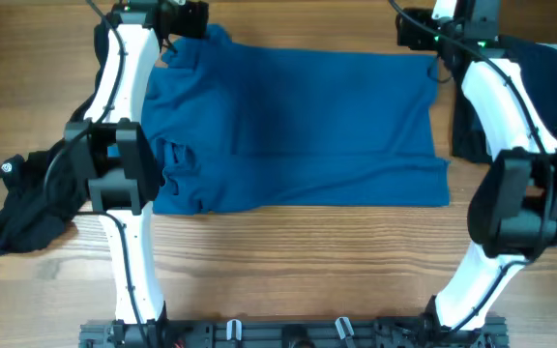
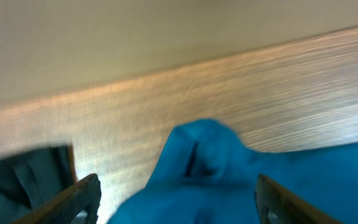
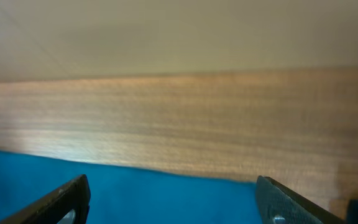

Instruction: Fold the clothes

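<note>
The wooden table (image 1: 288, 251) stretches out ahead of both my grippers, bare wood running beyond the fingertips in each wrist view. The blue T-shirt (image 1: 298, 126) lies spread flat on it, reaching from my left gripper (image 2: 178, 186) across to my right gripper (image 3: 173, 183), and I stand at its two far corners. A navy garment (image 1: 549, 68) lies out past the right gripper on its outer side, partly under that arm. A black garment (image 1: 27, 208) sits crumpled out to the left, reaching from back toward my base up beside the left gripper.

My left gripper's jaws stand wide apart, and a raised bump of the shirt's cloth (image 2: 197, 149) sits between and just ahead of them, gripped by neither finger. My right gripper's jaws are also wide apart, with the shirt's straight edge (image 3: 135, 186) running between them, not clamped. The black garment (image 2: 23, 174) shows left of my left fingers.
</note>
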Controlling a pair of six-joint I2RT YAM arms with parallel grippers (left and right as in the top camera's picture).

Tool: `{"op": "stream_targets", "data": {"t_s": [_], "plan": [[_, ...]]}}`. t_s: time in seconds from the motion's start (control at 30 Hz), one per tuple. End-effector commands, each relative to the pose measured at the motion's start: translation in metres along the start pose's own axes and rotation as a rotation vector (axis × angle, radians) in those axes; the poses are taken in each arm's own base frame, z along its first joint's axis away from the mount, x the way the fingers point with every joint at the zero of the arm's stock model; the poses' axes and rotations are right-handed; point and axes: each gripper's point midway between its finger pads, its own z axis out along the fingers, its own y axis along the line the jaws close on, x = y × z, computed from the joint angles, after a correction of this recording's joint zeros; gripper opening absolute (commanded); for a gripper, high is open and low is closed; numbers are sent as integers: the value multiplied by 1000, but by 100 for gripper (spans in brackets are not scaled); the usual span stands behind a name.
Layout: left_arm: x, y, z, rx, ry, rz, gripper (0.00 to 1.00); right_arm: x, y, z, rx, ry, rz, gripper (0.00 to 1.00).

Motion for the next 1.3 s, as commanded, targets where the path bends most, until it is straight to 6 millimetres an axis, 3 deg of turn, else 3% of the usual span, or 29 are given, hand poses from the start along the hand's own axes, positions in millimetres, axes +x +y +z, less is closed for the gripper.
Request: {"op": "stream_targets", "data": {"t_s": [0.0, 0.2, 0.27, 0.3, 0.33, 0.37, 0.5, 0.73, 1.1, 1.27], "plan": [[40, 12, 31, -73, 105, -128, 77, 15, -11, 15, 33, 41, 34, 85], [66, 12, 45, -82, 178, -187, 69, 16, -14, 15, 36, 46, 39, 85], [71, 11, 49, -81, 189, -189, 49, 17, -14, 15, 37, 50, 40, 82], [73, 11, 49, -82, 194, -197, 22, 18, -16, 15, 46, 51, 40, 78], [72, 11, 49, -82, 192, -196, 8, 18, -18, 15, 61, 51, 40, 75], [69, 15, 48, -102, 178, -205, 4, 18, -21, 15, 79, 50, 40, 72], [63, 22, 44, -150, 157, -264, 4, 20, -30, 16, 123, 53, 40, 62], [63, 23, 44, -155, 154, -287, 4, 38, -55, 38, 160, 66, 124, 63], [63, 23, 44, -156, 154, -287, 4, 75, -67, 75, 170, 110, 153, 63], [63, 24, 44, -165, 155, -286, 4, 89, -83, 85, 242, 119, 177, 62]]}}
